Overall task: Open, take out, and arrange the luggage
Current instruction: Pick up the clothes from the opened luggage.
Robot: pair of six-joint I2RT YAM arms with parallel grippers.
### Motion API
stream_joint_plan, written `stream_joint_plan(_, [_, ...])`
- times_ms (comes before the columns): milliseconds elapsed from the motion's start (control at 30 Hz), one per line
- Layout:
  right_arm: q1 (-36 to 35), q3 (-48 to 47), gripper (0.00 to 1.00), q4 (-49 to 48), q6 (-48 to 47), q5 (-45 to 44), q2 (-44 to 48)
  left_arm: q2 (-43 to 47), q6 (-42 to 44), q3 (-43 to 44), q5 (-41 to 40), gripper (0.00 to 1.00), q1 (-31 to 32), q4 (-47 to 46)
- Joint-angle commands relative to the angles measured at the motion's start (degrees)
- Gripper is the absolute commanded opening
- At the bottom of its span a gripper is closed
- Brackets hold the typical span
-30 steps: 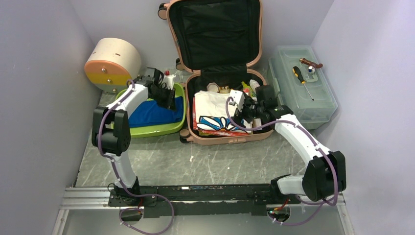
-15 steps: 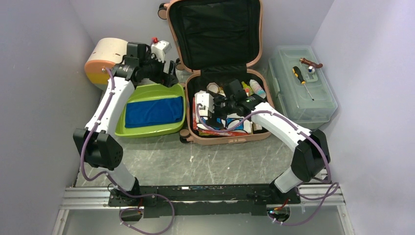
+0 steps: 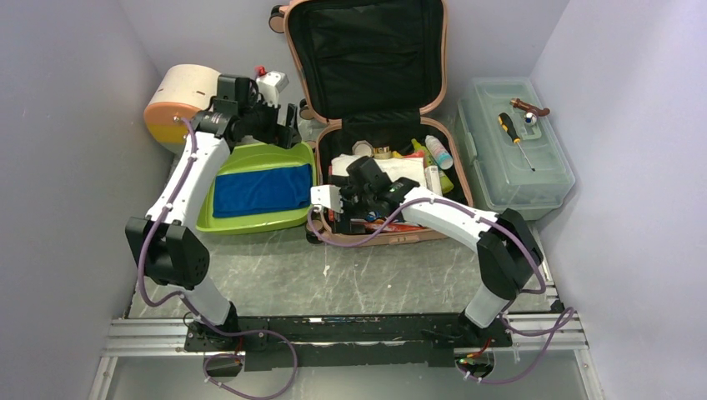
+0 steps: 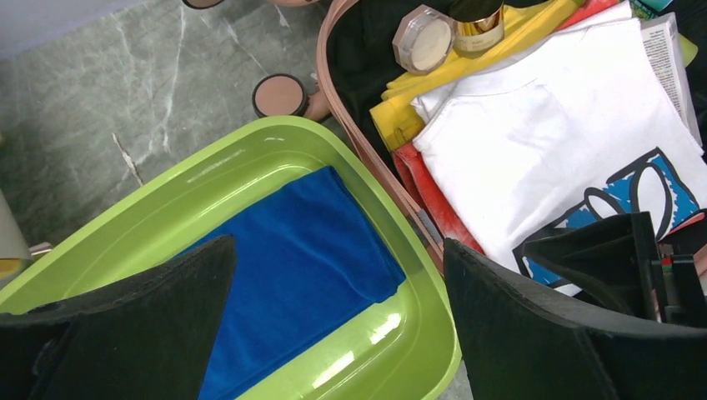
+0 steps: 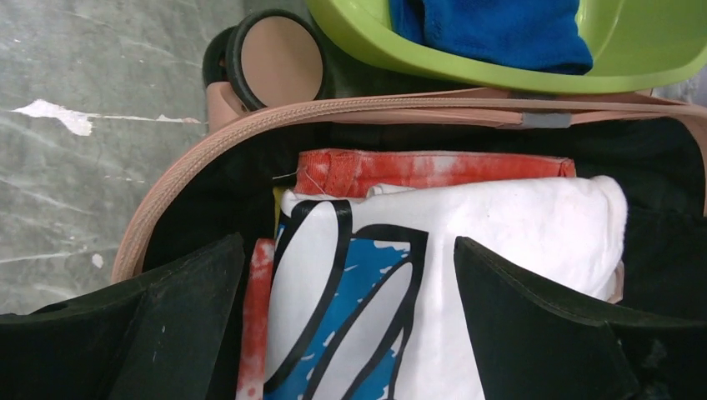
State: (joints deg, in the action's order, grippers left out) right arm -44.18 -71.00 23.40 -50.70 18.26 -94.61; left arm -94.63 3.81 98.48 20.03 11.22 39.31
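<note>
**A:** Top view for us: the luggage (image 3: 367, 58) runs off the frame at twelve o'clock, so we lose the lid's far edge.

**B:** And the right arm (image 3: 454, 218) lies across the near half. From up there we catch only scraps of the white printed shirt (image 4: 567, 125) under it.

**A:** Bottles (image 3: 438, 152) at the back of the case, about one o'clock from that wrist. The labels are too small for us to read.

**B:** Left wrist view: green tray (image 4: 275, 127) cut off at six and nine o'clock, blue cloth (image 4: 308, 217) slipping behind the left gripper (image 4: 339, 243) at seven.

**A:** Right wrist view: tray clipped at twelve, shirt print runs out at six, and the right gripper (image 5: 348, 243) shows us only its tips.
</note>
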Motion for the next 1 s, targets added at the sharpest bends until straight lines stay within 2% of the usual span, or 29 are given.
stream_joint_plan(0, [-1.14, 2.27, 1.00, -7.81, 1.72, -5.97, -0.57, -2.53, -3.32, 1.12, 0.54, 1.00, -0.32, -1.03])
stream_joint_plan(233, [-2.06, 5.90, 0.99, -14.55, 2.37, -9.30, -1.00, -4.30, -8.52, -1.83, 2.32, 0.99, -0.89, -3.63])
stream_joint_plan(300, [-2.05, 6.13, 0.94, -16.00, 3.07, -10.57, -1.48, -4.84, -10.38, -2.73, 3.63, 0.98, -1.02, -4.43])
stream_joint_plan(433, [-1.97, 5.67, 0.67, -16.22, 4.69, -10.26, -0.62, -6.10, -12.92, -3.28, 6.37, 0.97, -1.03, -4.75])
stream_joint_plan(533, [-1.69, 4.05, 0.38, -14.02, 5.75, -8.94, 0.16, -6.35, -14.54, -4.08, 8.42, 0.98, -1.03, -5.78])
stream_joint_plan(567, [2.83, 3.35, 0.28, -12.80, 6.02, -8.15, 0.44, -6.36, -15.15, -4.32, 9.39, 0.98, -1.03, -6.16])
stream_joint_plan(600, [-0.63, 3.18, 0.23, -12.35, 6.38, -7.48, 0.88, -6.28, -15.75, -4.76, 10.55, 0.98, -1.03, -6.48])
stream_joint_plan(767, [1.18, 3.38, 0.20, -10.89, 7.97, -2.39, 3.10, -5.94, -18.38, -6.44, 13.87, 0.98, -0.66, -7.89])
stream_joint_plan(867, [3.28, 3.34, 0.13, -10.85, 8.99, -0.25, 3.99, -5.60, -20.14, -7.26, 14.87, 0.98, -0.02, -8.62])
stream_joint_plan(967, [5.32, 2.51, 0.14, -9.81, 10.05, 3.25, 4.79, -5.39, -22.17, -7.39, 16.51, 0.98, 0.71, -9.38])
